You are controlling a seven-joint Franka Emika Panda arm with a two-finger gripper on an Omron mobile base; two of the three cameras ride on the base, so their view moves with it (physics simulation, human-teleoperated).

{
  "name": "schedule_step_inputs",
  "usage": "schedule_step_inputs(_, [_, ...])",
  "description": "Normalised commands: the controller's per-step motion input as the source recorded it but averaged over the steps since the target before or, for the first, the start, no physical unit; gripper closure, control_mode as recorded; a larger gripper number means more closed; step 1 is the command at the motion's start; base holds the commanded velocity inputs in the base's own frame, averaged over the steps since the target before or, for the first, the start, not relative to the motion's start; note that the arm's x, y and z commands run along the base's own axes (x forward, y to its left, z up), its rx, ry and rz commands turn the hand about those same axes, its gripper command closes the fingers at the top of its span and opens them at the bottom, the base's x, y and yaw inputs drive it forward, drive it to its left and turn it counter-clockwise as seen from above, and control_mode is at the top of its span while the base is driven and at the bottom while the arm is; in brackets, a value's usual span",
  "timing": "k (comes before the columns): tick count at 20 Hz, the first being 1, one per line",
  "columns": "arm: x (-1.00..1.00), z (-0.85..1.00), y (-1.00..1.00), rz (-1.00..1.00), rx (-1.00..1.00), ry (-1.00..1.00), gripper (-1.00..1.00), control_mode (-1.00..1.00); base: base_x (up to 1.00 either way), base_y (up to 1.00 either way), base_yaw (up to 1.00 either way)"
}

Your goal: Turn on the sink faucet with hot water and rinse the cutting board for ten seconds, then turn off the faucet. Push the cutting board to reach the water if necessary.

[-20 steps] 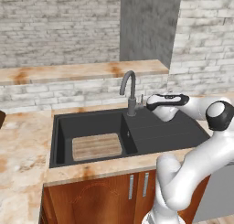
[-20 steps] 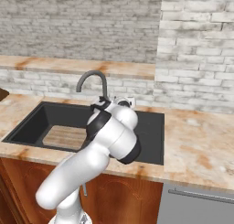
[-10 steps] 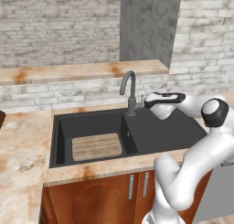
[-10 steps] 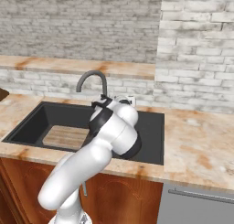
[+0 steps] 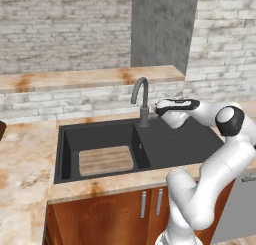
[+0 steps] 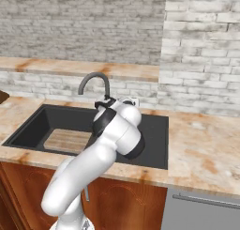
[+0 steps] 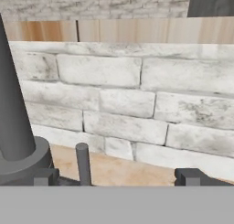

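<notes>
Lever [image 7: 83, 163] of the sink faucet [image 5: 142, 100] stands upright at lower left of my hand view, between my wide-open pincer's [image 7: 116, 177] tips, nearer the left one; cutting board [image 5: 106, 160] lies in the sink [image 5: 100, 134] basin.

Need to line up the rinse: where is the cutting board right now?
The cutting board lies flat on the floor of the sink's deep left basin, left of and in front of the sink faucet.
</notes>
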Motion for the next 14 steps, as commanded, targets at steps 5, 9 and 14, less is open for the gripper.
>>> schedule_step_inputs(5, [0.12, -0.03, 0.02, 0.0, 0.0, 0.0, -1.0, -1.0, 0.0, 0.0, 0.0])
schedule_step_inputs(9, [0.08, -0.03, 0.0, 0.0, 0.0, 0.0, -1.0, -1.0, 0.0, 0.0, 0.0])
schedule_step_inputs(14, [0.12, -0.04, 0.04, 0.0, 0.0, 0.0, -1.0, -1.0, 0.0, 0.0, 0.0])
